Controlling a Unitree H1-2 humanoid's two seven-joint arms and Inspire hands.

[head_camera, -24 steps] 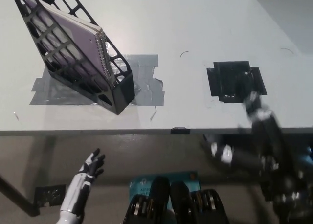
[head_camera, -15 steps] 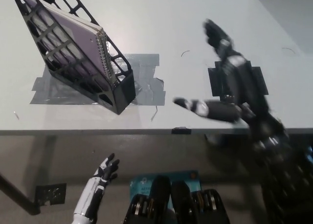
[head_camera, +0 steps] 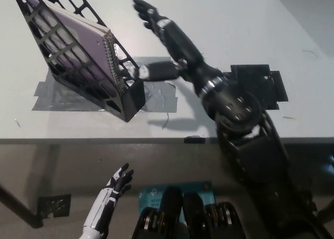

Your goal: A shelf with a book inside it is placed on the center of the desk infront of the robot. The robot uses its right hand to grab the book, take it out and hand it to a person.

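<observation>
The right hand [head_camera: 166, 46] hangs spread above the surface [head_camera: 235, 25], holding nothing. The book [head_camera: 73, 43] leans inside the shelf [head_camera: 122, 100], just beside its thumb. Closing carelessly could catch the shelf's wall and tip everything. The left hand [head_camera: 116, 184] rests low, fingers apart.
</observation>
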